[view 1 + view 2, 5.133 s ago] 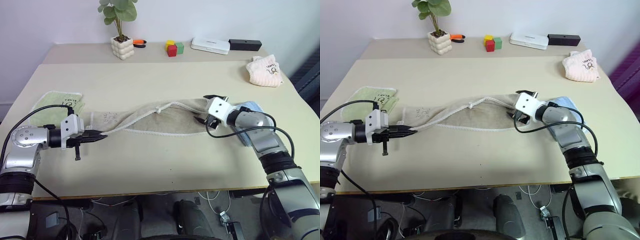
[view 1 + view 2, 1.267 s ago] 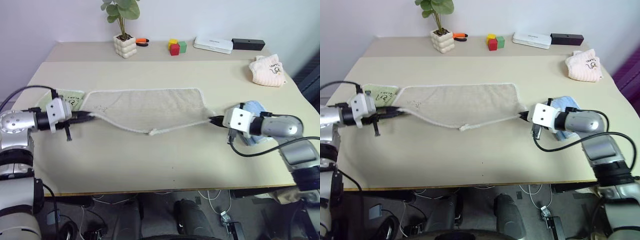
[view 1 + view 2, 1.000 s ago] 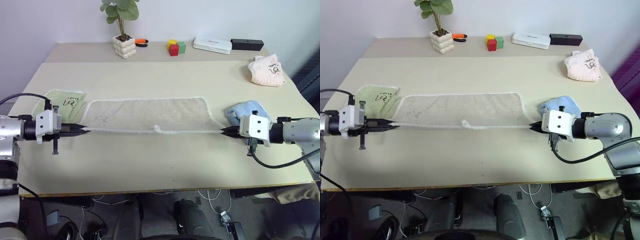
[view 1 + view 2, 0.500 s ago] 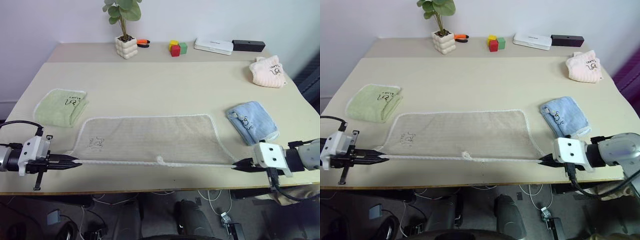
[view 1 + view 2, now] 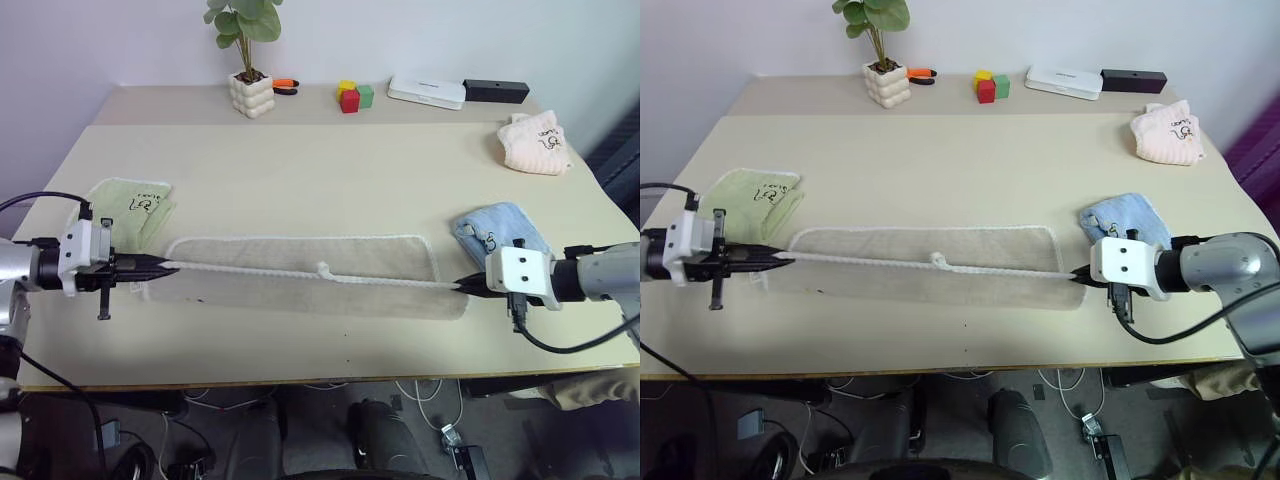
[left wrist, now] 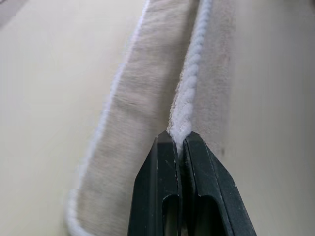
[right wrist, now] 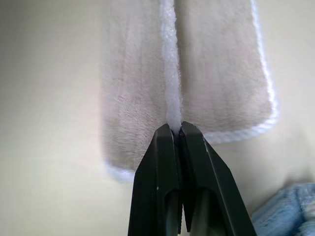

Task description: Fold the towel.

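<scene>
The left gripper [image 5: 165, 266] and right gripper [image 5: 462, 286] each pinch one end of the towel's [image 5: 300, 290] white corded edge, stretching it taut above the table [image 5: 320, 180]. The rest of the towel lies flat beneath, between the green towel [image 5: 128, 205] and the blue towel [image 5: 500, 228]. Their dark embroidered marks are too small to read.
</scene>
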`<state>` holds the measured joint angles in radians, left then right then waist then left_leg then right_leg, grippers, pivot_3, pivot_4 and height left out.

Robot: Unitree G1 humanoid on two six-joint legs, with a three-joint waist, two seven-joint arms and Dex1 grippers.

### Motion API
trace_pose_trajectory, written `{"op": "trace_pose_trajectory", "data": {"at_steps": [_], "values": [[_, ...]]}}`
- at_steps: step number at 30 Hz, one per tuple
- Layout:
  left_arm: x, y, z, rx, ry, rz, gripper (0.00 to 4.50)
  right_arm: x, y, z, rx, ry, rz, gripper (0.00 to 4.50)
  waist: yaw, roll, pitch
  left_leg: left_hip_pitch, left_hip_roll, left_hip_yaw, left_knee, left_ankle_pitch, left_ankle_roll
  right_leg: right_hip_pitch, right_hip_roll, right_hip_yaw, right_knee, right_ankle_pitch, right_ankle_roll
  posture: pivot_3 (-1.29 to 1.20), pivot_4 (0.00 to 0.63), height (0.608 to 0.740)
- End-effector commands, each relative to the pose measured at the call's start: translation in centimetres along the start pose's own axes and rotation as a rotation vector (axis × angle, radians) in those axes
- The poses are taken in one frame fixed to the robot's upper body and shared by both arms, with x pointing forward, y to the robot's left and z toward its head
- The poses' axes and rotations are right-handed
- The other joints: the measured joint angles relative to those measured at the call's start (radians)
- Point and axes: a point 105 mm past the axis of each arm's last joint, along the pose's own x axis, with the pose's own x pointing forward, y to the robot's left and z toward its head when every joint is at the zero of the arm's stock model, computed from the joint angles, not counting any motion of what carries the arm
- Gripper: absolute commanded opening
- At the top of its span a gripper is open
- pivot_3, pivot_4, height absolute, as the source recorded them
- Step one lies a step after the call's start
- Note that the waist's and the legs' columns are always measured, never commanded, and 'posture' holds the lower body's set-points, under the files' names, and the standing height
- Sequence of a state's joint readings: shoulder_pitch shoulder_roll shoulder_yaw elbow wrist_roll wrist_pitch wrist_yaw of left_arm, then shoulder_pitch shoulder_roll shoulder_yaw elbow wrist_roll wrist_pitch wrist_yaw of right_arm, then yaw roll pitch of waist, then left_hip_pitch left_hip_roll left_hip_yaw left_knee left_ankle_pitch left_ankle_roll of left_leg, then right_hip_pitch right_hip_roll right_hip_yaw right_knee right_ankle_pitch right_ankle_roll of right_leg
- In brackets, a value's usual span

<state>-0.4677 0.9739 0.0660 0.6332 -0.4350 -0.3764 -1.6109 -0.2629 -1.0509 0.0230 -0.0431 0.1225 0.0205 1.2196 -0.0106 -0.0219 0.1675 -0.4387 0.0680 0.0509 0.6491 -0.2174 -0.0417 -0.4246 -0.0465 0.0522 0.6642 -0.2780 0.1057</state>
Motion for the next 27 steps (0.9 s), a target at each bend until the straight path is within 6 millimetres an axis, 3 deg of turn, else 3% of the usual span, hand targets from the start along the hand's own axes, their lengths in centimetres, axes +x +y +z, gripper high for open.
{"op": "trace_pose_trajectory", "data": {"at_steps": [1,15,27], "values": [[0.0,0.8,-0.4,0.006,0.025,0.022,0.0,0.6,-1.3,0.0,-0.043,-0.001,-0.036,0.04,-0.001,0.0,0.0,0.0,0.0,0.0,0.0,0.0,0.0,0.0,0.0,0.0,0.0,0.0,0.0,0.0,0.15,0.74],[1.4,2.3,-2.6,-0.034,0.054,0.109,0.0,3.0,-5.9,1.0,-0.144,-0.025,-0.137,0.04,-0.001,0.0,0.0,0.0,0.0,0.0,0.0,0.0,0.0,-0.001,0.0,0.0,0.001,0.0,0.001,0.0,0.15,0.74],[1.8,3.5,-2.7,-0.058,0.047,0.178,0.0,4.3,-7.4,0.9,-0.158,-0.025,-0.146,0.04,-0.002,0.0,0.0,0.0,0.0,0.0,0.0,0.0,0.0,-0.001,0.0,0.0,0.001,0.001,0.001,0.0,0.15,0.74]]}}
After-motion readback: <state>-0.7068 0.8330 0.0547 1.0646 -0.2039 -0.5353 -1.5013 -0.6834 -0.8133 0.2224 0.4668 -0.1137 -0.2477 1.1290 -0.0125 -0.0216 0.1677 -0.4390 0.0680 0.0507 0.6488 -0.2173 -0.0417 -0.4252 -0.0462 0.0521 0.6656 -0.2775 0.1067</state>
